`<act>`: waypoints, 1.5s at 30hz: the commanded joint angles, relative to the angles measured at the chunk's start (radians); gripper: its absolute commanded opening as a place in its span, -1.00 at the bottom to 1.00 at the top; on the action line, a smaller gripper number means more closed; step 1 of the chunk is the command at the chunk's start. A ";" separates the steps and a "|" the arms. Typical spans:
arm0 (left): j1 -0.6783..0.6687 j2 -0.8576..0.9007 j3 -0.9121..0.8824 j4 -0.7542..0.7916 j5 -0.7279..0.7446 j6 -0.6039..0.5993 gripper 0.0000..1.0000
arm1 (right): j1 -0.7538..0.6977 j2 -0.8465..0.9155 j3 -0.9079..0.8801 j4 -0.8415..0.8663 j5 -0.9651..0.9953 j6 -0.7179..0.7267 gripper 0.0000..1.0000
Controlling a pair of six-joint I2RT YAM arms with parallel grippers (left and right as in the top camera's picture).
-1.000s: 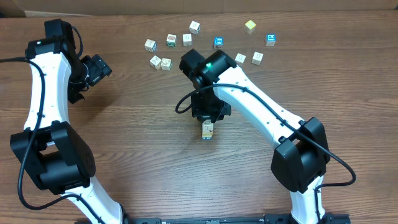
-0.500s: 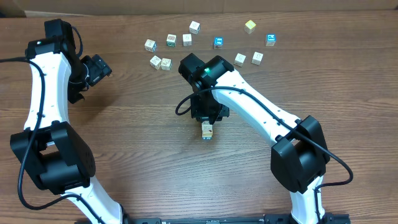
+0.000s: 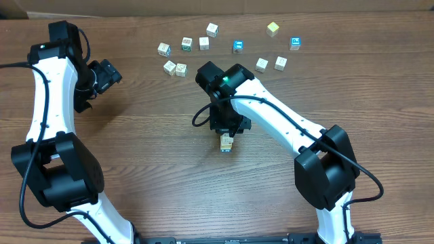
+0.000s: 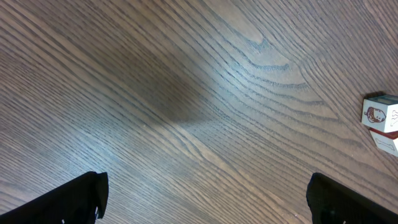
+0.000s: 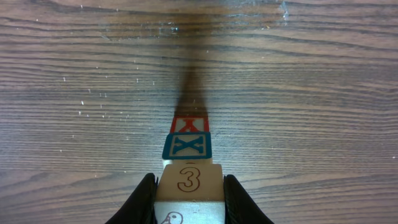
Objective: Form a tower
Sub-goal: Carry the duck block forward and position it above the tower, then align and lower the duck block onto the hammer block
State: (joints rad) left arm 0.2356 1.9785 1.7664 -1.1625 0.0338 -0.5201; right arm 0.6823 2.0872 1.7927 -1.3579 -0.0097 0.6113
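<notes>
Jaws, right: clenched on the top cube (image 5: 189, 178), the one marked 3, held square between them. Just past their tips, that cube sits over a blue-X cube (image 5: 186, 147) and a red-X cube (image 5: 189, 124). Together these make the tower (image 3: 226, 142), standing on the counter (image 3: 135, 169) directly beneath my right jaws. Whether the top cube bears fully on the stack I cannot tell.

Jaws, left: released wide, holding nothing, with two loose cubes (image 4: 380, 114) off to their right. Other loose cubes (image 3: 204, 43) lie well beyond the right jaws.

Step in hand, as I judge it: seating the third cube. The next move calls for a gentle release and a straight lift, with no sideways drag.

Against the earlier overhead frames: the tower is on the same spot, my right wrist has shifted only slightly, and the left arm is unmoved.
</notes>
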 commanded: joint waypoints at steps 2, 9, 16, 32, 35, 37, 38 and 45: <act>-0.007 -0.023 0.019 0.000 0.000 0.012 0.99 | 0.001 -0.004 -0.006 0.003 0.019 0.018 -0.58; -0.007 -0.023 0.019 0.000 0.000 0.012 0.99 | 0.001 -0.004 -0.006 0.004 0.020 0.022 -0.58; -0.007 -0.023 0.019 0.000 0.000 0.012 0.99 | 0.001 -0.004 -0.006 0.004 0.019 0.022 -0.56; -0.007 -0.023 0.019 0.000 0.000 0.012 0.99 | 0.005 -0.004 -0.006 0.002 0.016 0.026 -0.45; -0.007 -0.023 0.019 0.001 0.000 0.012 0.99 | 0.005 -0.004 -0.006 0.000 0.016 0.026 -0.37; -0.007 -0.023 0.019 0.000 0.000 0.012 0.99 | 0.005 -0.004 -0.006 -0.001 0.016 0.026 -0.34; -0.007 -0.023 0.019 0.001 0.000 0.012 0.99 | 0.005 -0.004 -0.006 -0.001 0.016 0.026 -0.33; -0.007 -0.023 0.019 0.000 0.000 0.012 0.99 | 0.005 -0.004 -0.006 -0.001 0.016 0.026 -0.20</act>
State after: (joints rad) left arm 0.2356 1.9785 1.7664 -1.1622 0.0338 -0.5201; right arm 0.6823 2.0872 1.7927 -1.3609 0.0002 0.6304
